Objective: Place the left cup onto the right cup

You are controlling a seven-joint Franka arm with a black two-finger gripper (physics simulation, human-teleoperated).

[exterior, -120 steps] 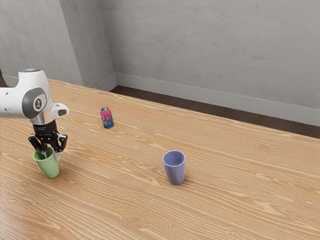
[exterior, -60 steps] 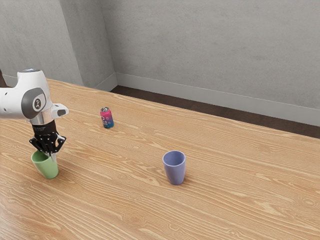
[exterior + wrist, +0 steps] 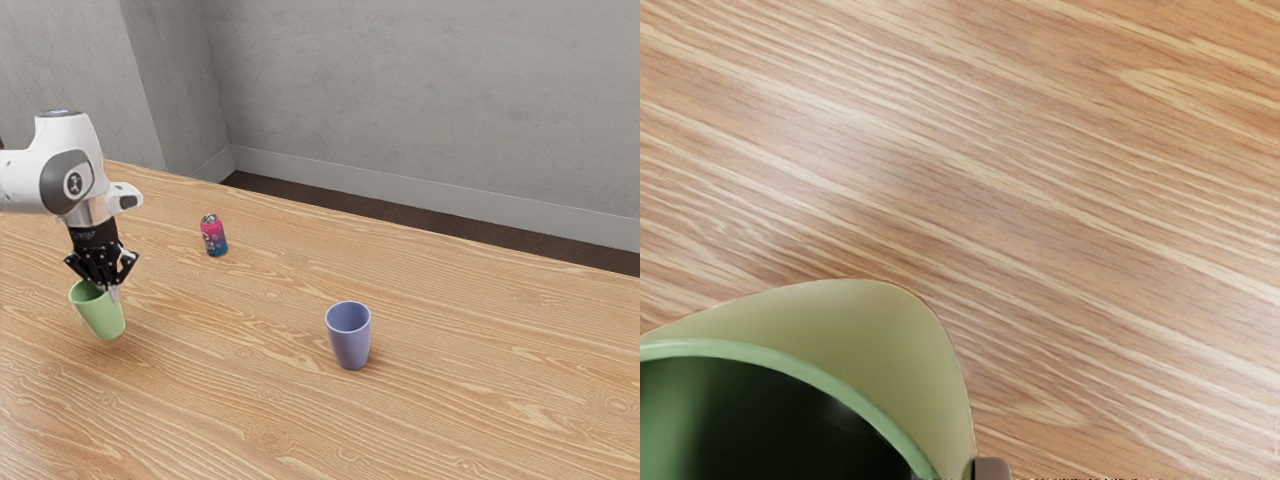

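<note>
A green cup (image 3: 99,311) hangs tilted just above the wooden table (image 3: 480,330) at the exterior view's left, with my gripper (image 3: 103,287) shut on its rim. In the wrist view the green cup (image 3: 830,380) sits right under my hand, its dark inside showing, with bare wood beyond it. A purple cup (image 3: 348,334) stands upright on the table well to the exterior view's right of the green cup.
A small pink and blue can (image 3: 213,235) stands upright on the table behind and between the two cups. Grey walls close off the back. Bare wood lies between the two cups.
My gripper has closed on the green cup's rim and lifted it off the table, tilting it. The purple cup and the can have not moved.
</note>
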